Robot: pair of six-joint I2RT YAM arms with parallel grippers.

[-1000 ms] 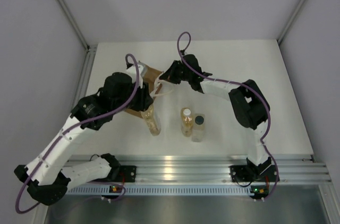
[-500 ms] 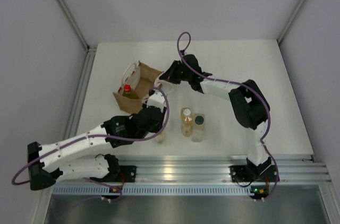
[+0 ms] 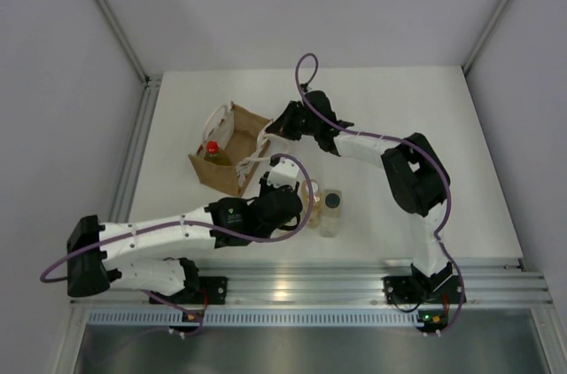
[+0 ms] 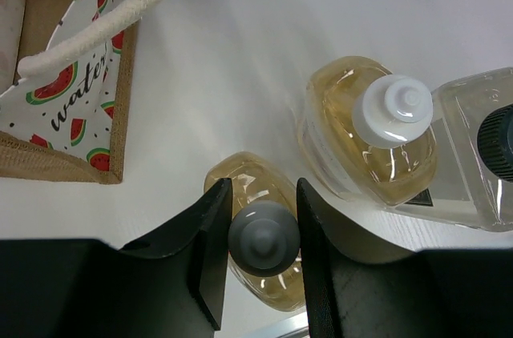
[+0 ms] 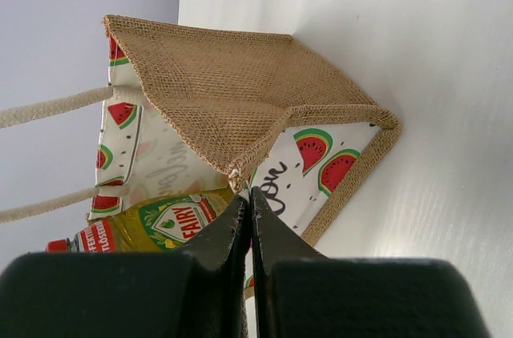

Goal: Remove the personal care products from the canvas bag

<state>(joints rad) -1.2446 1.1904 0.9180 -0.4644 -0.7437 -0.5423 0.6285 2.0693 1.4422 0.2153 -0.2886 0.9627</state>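
My left gripper (image 4: 263, 226) is shut on the grey-white cap of an amber bottle (image 4: 248, 186), seen at a slant. Close beside it stand a second amber bottle with a white cap (image 4: 393, 110) and the clear squarish bottle with a dark cap (image 4: 481, 154). In the top view the left gripper (image 3: 288, 206) covers the held bottle, next to the amber bottle (image 3: 310, 192) and the clear bottle (image 3: 331, 206). My right gripper (image 5: 249, 194) is shut on the rim of the canvas bag (image 5: 232, 90). Inside the bag lies a yellow bottle with a red cap (image 5: 152, 226).
The bag (image 3: 229, 154) stands open at the table's left middle, its white rope handles (image 4: 120, 14) looping outward. The red cap (image 3: 212, 147) shows inside it. A metal rail (image 3: 310, 281) runs along the near edge, and grey walls close in the table's sides.
My left arm has swung from over the bag down and to the right, carrying the amber bottle to beside the two standing bottles. The right arm has kept still on the bag rim.
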